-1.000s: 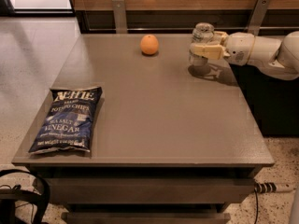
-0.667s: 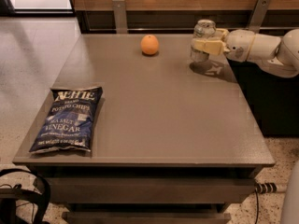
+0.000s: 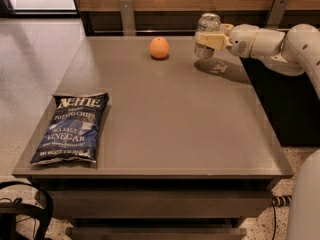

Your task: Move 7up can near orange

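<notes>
The gripper [image 3: 209, 40] pinches the can [image 3: 208, 21] between its fingers, holding it upright just above the table [image 3: 175, 129], near the orange [image 3: 159, 48] on its right. A chip bag [image 3: 70, 129] lies flat, well to the orange's front left.

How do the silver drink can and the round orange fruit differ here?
The silver aluminium drink can is a metallic cylinder; the smooth round orange fruit is a bright ball. The can is clamped in the gripper, raised off the grey table; the orange rests on it, untouched. Both are near the table's far edge.
</notes>
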Available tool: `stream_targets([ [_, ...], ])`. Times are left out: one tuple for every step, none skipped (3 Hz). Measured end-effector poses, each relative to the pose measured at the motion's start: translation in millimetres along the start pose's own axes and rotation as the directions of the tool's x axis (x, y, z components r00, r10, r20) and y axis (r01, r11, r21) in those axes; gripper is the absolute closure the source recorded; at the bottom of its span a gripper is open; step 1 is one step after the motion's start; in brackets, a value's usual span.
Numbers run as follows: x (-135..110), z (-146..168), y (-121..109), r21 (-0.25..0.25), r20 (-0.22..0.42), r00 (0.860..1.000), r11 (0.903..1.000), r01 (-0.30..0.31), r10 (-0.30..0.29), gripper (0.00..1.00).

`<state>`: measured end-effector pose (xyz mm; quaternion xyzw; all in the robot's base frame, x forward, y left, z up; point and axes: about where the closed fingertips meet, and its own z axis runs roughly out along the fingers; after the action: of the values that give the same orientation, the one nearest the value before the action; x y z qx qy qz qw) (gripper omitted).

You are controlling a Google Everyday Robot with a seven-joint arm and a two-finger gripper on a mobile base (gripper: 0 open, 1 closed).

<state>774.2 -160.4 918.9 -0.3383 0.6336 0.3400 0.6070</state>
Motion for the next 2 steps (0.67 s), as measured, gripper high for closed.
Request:
stream_targets([
  [21, 10, -3, 0.019, 0.020, 1.000, 0.9998, -0.007, 0.007, 1.00],
  [36, 17, -5, 0.047, 0.014, 0.999, 0.9984, 0.031, -0.032, 1.00],
])
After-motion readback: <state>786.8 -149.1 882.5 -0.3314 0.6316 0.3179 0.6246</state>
